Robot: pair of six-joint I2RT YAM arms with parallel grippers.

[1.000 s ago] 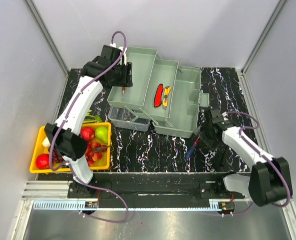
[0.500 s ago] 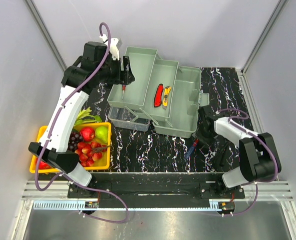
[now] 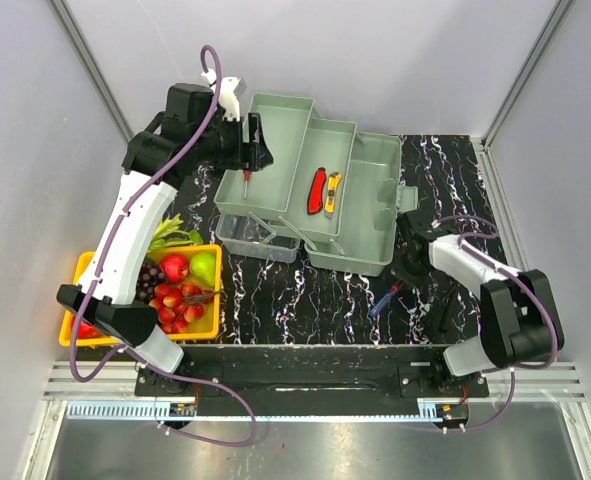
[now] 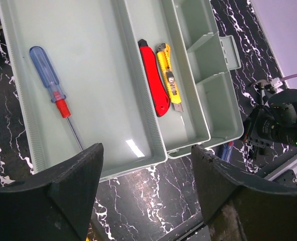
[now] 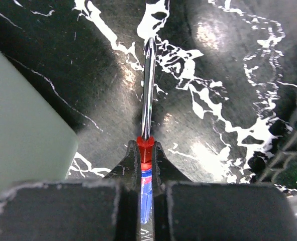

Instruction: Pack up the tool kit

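Right gripper (image 5: 144,153): I clamp the screwdriver (image 5: 147,95) at its red collar (image 5: 145,142), on the surface (image 5: 228,100) beside the toolbox (image 3: 375,190).
Left gripper (image 4: 147,170): spread, empty, above the toolbox.
Risk: narrow pinch, so it could swivel or slip on lift.

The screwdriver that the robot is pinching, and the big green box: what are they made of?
Screwdriver: the shaft looks like shiny bare metal, since it mirrors the light. The handle looks like see-through blue plastic with a red collar. Toolbox: pale grey-green plastic by its look, with moulded walls and a soft, dull sheen.
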